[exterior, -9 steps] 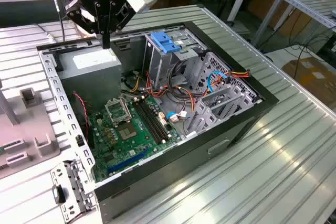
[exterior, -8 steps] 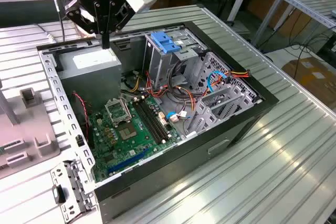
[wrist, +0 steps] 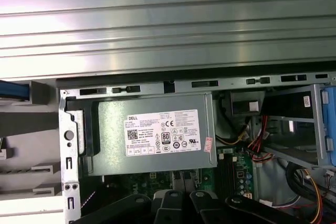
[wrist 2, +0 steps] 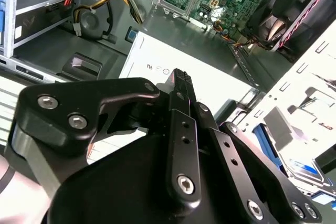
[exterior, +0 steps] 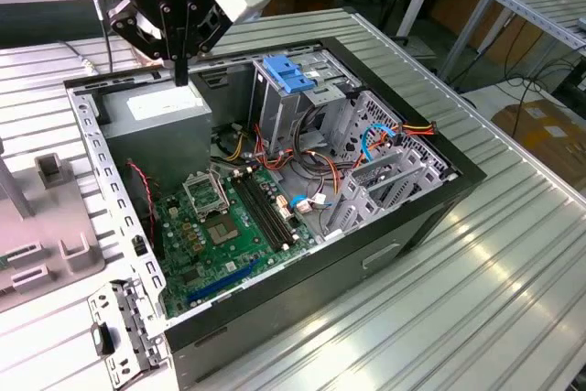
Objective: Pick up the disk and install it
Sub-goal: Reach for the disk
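One ribbed aluminium table is seen nearest, in the lower right of the exterior view, with an open desktop case laid on it. Within the case, at lower centre, the green motherboard is exposed. Behind it, at upper centre, a metal drive cage is topped by a pale-blue ribbed clip. Farther back, at upper left, the gripper is poised just above the grey power supply. Its fingers are pressed together and nothing is held between them.

The disk is judged to be the blue-edged flat piece at the lower right of the second wrist view. It lies outside the case wall, beside a grey fixture, and little of it is shown. It is expected to be stiff, fairly heavy for its bulk and sensitive to shock. A hold across the blue rails at mid-length is judged safest, since the bare flat faces may be slippery.
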You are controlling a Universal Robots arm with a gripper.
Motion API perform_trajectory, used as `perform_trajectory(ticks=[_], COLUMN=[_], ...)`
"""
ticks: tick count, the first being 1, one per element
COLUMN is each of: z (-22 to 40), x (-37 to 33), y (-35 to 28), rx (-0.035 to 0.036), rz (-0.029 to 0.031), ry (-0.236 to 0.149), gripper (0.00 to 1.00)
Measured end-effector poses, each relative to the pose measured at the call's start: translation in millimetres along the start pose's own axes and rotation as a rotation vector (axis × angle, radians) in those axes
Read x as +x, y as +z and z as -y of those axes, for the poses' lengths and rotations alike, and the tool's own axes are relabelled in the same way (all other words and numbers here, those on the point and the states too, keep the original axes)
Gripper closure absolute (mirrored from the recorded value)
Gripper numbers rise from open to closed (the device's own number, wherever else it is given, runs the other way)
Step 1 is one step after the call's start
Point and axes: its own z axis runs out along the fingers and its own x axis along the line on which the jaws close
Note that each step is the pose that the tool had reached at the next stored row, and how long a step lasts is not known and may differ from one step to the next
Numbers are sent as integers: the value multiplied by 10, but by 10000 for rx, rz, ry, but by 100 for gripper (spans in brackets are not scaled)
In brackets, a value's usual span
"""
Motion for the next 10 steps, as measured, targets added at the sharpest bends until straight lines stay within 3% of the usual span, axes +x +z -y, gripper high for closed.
perform_trajectory(ticks=[10], z=[2], x=[29], y=[-1], rx=[0], rz=[0], ry=[1], gripper=[89])
